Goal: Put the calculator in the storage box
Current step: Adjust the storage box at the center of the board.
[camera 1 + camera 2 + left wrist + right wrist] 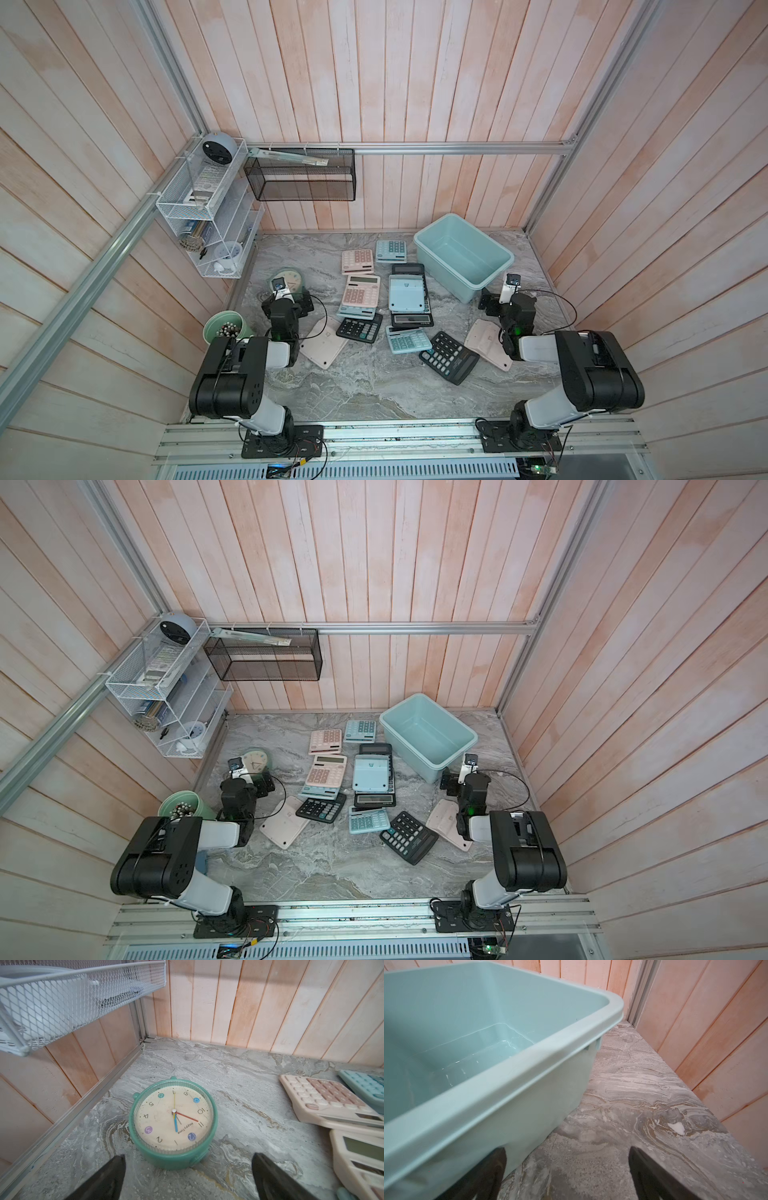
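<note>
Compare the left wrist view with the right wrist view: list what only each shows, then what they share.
Only the left wrist view: a teal alarm clock lying face up, a white mesh shelf, a pink calculator and a teal calculator beside it.
Only the right wrist view: the storage box, empty as far as its interior shows.
Both: the marble tabletop, pink plank walls, and that arm's own open, empty gripper: left gripper, right gripper.

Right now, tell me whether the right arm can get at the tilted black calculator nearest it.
Probably yes. The right gripper hangs open and empty by the storage box; the black calculator lies uncovered on the table beside that arm, nothing stacked on it.
</note>
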